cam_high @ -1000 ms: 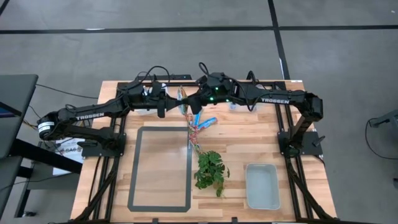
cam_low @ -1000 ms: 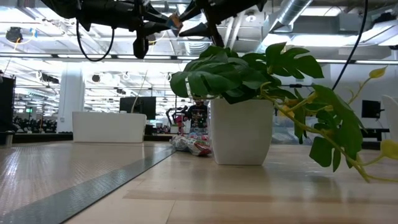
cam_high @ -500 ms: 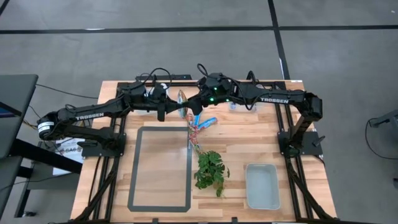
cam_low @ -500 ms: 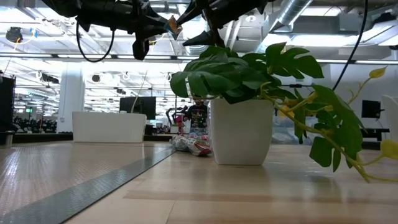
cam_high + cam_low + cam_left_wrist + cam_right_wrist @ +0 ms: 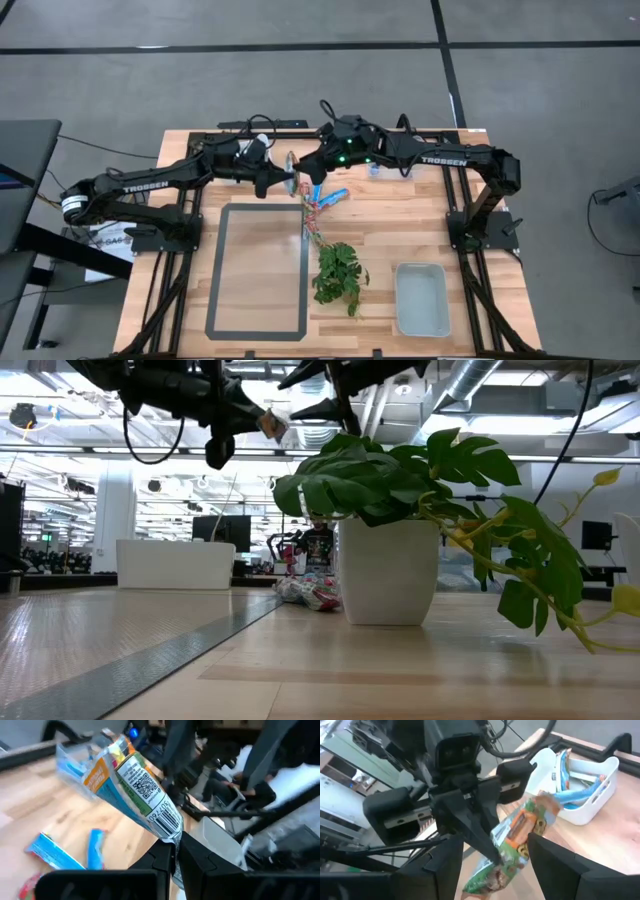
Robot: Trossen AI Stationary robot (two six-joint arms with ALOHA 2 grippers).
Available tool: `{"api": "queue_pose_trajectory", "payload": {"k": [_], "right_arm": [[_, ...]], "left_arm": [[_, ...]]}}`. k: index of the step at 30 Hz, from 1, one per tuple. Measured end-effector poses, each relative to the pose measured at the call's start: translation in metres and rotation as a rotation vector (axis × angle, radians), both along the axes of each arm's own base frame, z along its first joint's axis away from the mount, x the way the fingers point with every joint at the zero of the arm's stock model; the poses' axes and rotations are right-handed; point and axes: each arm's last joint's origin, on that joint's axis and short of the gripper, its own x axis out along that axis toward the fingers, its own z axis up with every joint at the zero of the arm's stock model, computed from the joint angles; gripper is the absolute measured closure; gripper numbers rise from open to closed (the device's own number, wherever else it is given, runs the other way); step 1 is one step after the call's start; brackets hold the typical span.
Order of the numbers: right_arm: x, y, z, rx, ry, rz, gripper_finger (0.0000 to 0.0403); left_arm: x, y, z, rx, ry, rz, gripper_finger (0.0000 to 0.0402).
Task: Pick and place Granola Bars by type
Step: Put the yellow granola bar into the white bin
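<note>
Wooden tabletop point(image 5: 400, 230) is seen from above, with a grey-bordered mat point(image 5: 257, 270), a leafy potted plant point(image 5: 338, 274) and a pale tray point(image 5: 421, 298) on it. Near the far edge, a granola bar in a green-and-orange wrapper point(image 5: 135, 782) is held in the air, pinched at its barcode end by the closed left end effector point(image 5: 175, 857). The right end effector point(image 5: 492, 862) is partly open on either side of that bar. Blue-wrapped bars point(image 5: 575, 795) lie in a white bin point(image 5: 600, 785); more bars point(image 5: 322, 203) are piled loose on the wood.
</note>
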Motion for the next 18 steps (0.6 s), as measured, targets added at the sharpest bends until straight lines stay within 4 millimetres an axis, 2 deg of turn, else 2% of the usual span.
{"api": "queue_pose_trajectory", "payload": {"k": [8,18], "right_arm": [[0.0,0.0,-0.001,0.002,0.014,0.0,0.0192],[-0.001,0.0,-0.005,0.008,0.046,-0.002,0.0196]], "left_arm": [[-0.007,0.012,-0.008,0.027,0.108,0.235,0.0386],[-0.038,0.044,-0.029,0.1,0.419,0.654,0.0386]]}}
